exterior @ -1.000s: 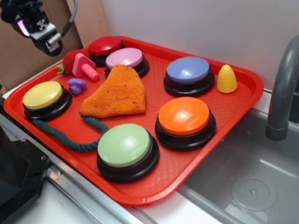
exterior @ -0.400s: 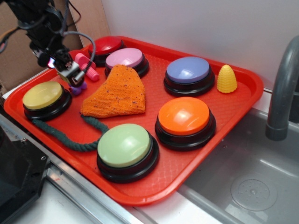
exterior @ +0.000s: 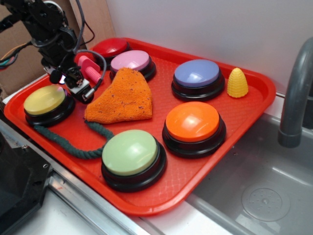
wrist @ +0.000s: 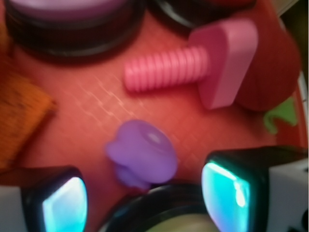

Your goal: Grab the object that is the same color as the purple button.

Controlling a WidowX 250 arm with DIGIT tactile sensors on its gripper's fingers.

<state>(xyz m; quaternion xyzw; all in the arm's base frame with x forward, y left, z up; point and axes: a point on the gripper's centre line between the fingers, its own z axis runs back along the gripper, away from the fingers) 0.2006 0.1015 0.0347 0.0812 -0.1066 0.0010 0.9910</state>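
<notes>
The purple heart piece (wrist: 142,153) is seen on the red tray (exterior: 205,171), between the spread fingers (wrist: 227,191) of the pincer (exterior: 78,87), untouched. The pincer (wrist: 142,193) is released, jaws apart, nothing grasped. The arm (exterior: 46,29) is angled down from 10 o'clock. A pink bolt toy (wrist: 193,67) lies at 12 o'clock of the heart, the orange cloth (exterior: 122,98) at 9 o'clock in the wrist view, and the yellow button (exterior: 46,100) just beside it. The purple button (exterior: 197,74) is well apart. No writing is legible.
</notes>
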